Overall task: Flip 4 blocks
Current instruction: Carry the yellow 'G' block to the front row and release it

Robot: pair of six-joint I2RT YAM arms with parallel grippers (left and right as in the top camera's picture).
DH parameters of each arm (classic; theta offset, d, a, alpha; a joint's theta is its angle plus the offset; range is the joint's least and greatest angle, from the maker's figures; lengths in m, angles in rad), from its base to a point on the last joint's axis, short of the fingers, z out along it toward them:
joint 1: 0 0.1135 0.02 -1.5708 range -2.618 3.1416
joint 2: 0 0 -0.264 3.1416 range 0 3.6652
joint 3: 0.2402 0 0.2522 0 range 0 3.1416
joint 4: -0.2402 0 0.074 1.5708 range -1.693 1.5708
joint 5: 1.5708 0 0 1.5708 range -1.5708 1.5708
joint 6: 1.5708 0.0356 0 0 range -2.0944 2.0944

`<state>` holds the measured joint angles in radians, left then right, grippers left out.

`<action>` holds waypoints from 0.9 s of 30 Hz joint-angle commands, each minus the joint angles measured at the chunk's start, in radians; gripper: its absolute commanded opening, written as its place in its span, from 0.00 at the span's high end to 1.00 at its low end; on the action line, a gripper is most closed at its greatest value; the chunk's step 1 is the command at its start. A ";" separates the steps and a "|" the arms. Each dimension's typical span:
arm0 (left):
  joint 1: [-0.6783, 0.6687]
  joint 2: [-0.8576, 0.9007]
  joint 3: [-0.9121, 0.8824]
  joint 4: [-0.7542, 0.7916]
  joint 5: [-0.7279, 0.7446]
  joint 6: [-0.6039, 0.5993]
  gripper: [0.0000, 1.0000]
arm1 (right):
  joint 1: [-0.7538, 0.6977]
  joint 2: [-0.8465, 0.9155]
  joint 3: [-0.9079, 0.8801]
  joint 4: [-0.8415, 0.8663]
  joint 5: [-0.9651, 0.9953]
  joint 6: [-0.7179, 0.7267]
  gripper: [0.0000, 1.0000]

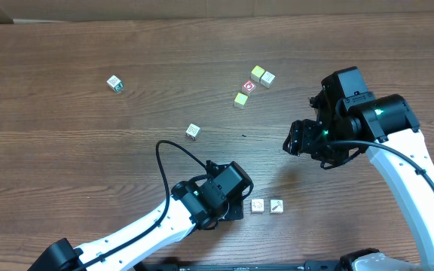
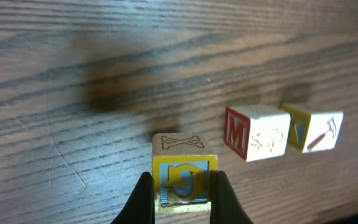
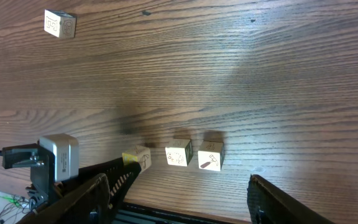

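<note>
The blocks I'm watching are small, square-edged wooden cubes with matte cream faces and printed marks, sitting on a dark table with heavy grain. My left gripper, at the table's 6 o'clock, is clamped on the held block, which shows a yellow-framed side and an outlined X on top. At its 3 o'clock the M block and the hammer block stand just beside each other. My right gripper hovers at the table's 3 o'clock with its fingers spread wide, holding and touching nothing.
</note>
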<state>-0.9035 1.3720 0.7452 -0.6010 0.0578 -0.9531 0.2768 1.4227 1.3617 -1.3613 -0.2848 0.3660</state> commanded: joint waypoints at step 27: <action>-0.048 0.172 -0.006 0.145 -0.035 -0.083 0.96 | 0.003 -0.009 0.021 0.003 -0.006 -0.022 0.28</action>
<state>-0.9325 1.5051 0.7525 -0.4549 0.0326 -1.0191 0.2768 1.4227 1.3617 -1.3621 -0.2844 0.3466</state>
